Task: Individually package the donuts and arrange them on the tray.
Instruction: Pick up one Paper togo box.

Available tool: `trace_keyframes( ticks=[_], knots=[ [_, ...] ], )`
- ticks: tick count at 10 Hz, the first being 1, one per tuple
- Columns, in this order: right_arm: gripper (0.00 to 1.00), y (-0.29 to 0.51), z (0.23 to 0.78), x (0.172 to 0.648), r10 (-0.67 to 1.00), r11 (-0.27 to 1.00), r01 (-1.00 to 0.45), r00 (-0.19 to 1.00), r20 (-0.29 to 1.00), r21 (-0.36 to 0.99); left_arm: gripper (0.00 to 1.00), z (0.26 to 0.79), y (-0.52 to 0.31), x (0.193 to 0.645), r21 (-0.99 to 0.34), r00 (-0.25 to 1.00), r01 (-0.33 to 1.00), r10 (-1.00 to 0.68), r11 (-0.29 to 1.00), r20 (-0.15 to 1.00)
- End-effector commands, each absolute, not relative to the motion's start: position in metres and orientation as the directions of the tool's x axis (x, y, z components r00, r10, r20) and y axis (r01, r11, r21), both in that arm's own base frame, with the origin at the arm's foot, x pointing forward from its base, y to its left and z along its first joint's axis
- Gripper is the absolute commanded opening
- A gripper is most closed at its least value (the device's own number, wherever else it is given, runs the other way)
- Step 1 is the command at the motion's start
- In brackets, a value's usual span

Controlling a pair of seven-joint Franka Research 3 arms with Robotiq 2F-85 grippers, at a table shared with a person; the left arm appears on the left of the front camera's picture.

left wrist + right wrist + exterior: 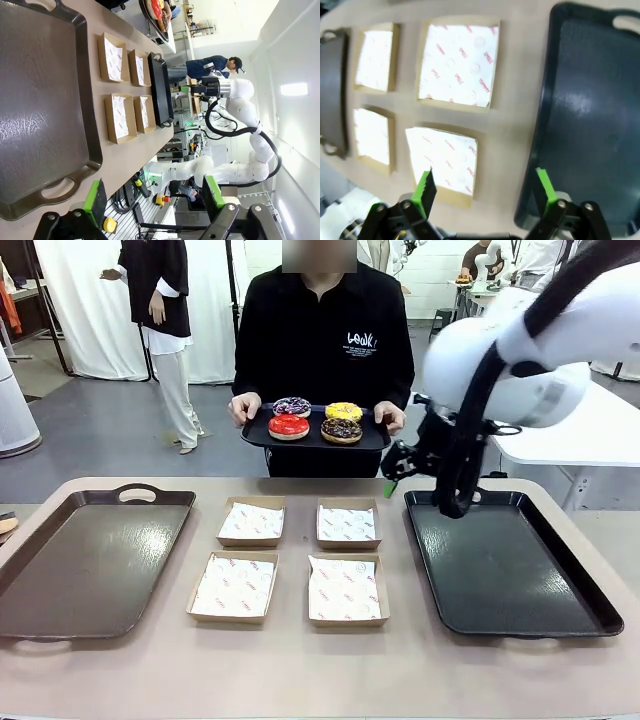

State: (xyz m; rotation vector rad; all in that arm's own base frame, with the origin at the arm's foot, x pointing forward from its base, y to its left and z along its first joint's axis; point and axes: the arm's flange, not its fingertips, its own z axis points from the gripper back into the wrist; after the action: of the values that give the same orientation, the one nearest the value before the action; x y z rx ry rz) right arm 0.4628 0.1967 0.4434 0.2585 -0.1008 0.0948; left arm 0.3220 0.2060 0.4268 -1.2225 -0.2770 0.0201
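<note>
Front view, donuts: the four donuts (315, 418) are sitting on a small black tray (315, 443) that the person's hands (389, 417) are holding up beyond the desk's far edge. The purple donut (292, 405) and yellow donut (344, 411) are lying behind, the red donut (289, 426) and chocolate donut (341, 429) in front.
Front view, desk: the desk (300, 670) is carrying four paper-lined boxes (233, 586) in a two-by-two block, lying between the left tray (90, 560) and the right tray (500, 570).
Front view, right gripper: the right gripper (398, 465) is hanging above the right tray's far left corner, well apart from the donuts.
Left wrist view, left gripper: the left gripper (154, 200) is hovering by the handle end of the left tray, its jaws standing spread and gripping nothing.
Left wrist view, donuts: they are peeking in at the top edge, on the held tray, past the boxes.
Right wrist view, right gripper: it is looking down on the boxes and the right tray's rim, jaws spread wide with nothing between them.
</note>
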Motion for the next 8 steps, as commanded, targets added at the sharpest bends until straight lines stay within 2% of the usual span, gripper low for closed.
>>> trace_keyframes(
  ticks=[1,4,8],
  knots=[
    [1.00,0.237,0.468,0.500,0.075,0.983,-0.078,0.997,0.028,0.168,1.00,0.428,0.206,0.321,-0.932,0.963,0.141,0.172,0.335,0.208],
    [1.00,0.275,0.453,0.536,0.006,0.999,-0.005,1.000,-0.005,0.043,1.00,0.428,0.206,0.321,-0.932,0.963,0.141,0.172,0.335,0.208],
    [1.00,0.274,0.403,0.552,0.040,0.996,-0.053,0.984,0.174,0.074,1.00,0.428,0.206,0.321,-0.932,0.963,0.141,0.172,0.335,0.208]
  ],
)
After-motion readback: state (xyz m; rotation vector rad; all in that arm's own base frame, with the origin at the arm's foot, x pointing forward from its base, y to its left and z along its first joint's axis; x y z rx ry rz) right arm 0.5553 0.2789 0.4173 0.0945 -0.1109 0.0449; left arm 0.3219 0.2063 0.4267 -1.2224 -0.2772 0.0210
